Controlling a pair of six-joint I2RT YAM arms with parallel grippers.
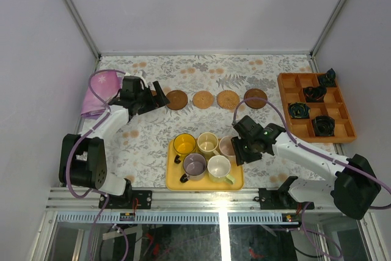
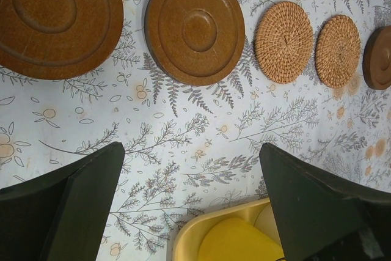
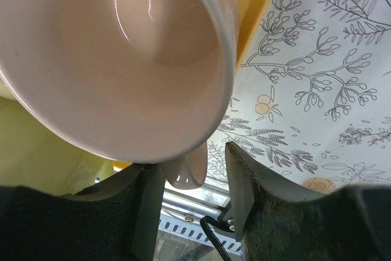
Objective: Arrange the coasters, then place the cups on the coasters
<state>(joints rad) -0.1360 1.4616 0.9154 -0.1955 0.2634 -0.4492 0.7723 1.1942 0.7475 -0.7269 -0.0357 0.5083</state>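
Right claw (image 3: 189,161): I see it part open, jaws either side of the pink cup's (image 3: 122,59) handle, cup on the yellow tray (image 1: 204,185). Left claw (image 2: 190,154): wide open, empty, above the worktop (image 2: 183,120) near the row of five coasters (image 2: 194,27).

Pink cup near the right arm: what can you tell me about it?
The pink cup is a small, glossy, ceramic-looking mug, pale pink inside and out, and empty. It stands upright at the far right corner of the yellow tray, beside the other cups. Its loop handle sits between the fingers of the right gripper, with a gap showing on one side, so it is not clamped.
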